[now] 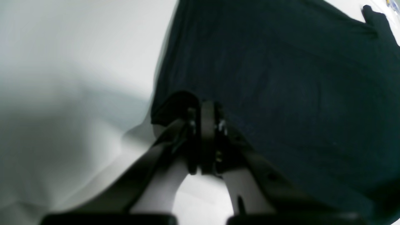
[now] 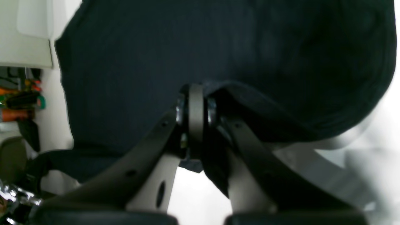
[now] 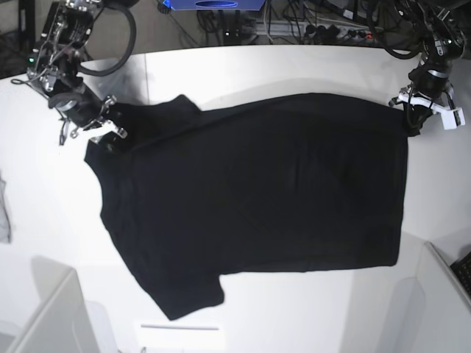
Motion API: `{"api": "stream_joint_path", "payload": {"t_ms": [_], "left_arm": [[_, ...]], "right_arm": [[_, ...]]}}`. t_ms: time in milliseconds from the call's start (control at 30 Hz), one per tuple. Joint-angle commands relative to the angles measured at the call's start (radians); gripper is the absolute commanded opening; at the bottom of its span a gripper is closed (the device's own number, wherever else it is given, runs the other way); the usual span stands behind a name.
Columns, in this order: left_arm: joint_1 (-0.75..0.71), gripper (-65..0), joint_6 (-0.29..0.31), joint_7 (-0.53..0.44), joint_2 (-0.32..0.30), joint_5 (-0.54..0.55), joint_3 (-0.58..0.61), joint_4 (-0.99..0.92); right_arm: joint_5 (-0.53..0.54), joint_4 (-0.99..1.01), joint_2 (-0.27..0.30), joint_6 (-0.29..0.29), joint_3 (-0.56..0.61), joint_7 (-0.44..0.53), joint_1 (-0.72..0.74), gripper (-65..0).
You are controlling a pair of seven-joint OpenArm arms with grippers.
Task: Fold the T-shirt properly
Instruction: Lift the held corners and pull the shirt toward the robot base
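Observation:
The black T-shirt [image 3: 257, 191] lies spread plain side up on the white table [image 3: 294, 73]; its print is hidden. My left gripper [image 3: 409, 126] is shut on the shirt's far right corner, seen close in the left wrist view [image 1: 204, 106] with black cloth [image 1: 281, 78] bunched between the jaws. My right gripper [image 3: 109, 141] is shut on the shirt's far left shoulder edge, seen close in the right wrist view [image 2: 195, 90] with cloth [image 2: 218, 47] pinched. One sleeve [image 3: 188, 298] lies at the near left.
A grey cloth scrap [image 3: 4, 213] lies at the table's left edge. White box edges stand at the near left [image 3: 51, 316] and near right [image 3: 441, 294]. Cables and equipment [image 3: 324, 22] sit behind the table.

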State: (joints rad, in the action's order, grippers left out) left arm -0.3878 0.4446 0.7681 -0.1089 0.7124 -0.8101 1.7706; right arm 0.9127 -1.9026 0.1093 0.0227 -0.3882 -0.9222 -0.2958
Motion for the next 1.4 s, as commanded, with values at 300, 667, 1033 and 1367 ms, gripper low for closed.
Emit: {"api": "stream_joint_path", "payload": {"t_ms": [300, 667, 1033, 1367], "left_arm": [[0.071, -65.0, 0.003, 0.041, -0.012, -0.104, -0.012, 0.015], [0.118, -65.0, 0.003, 0.041, -0.008, -0.238, -0.004, 0.013], [0.165, -65.0, 0.003, 0.043, -0.015, -0.248, -0.004, -0.062], [0.168, -65.0, 0.003, 0.043, -0.016, -0.248, -0.004, -0.065]], "right_arm": [[0.015, 0.119, 0.010, 0.006, 0.002, -0.033, 0.128, -65.0], [0.015, 0.217, 0.028, 0.006, 0.007, -0.038, 0.223, -65.0], [0.013, 0.295, 0.030, 0.004, 0.067, -0.031, 0.290, -65.0], [0.013, 0.371, 0.030, 0.004, 0.076, -0.031, 0.346, -65.0]]}}
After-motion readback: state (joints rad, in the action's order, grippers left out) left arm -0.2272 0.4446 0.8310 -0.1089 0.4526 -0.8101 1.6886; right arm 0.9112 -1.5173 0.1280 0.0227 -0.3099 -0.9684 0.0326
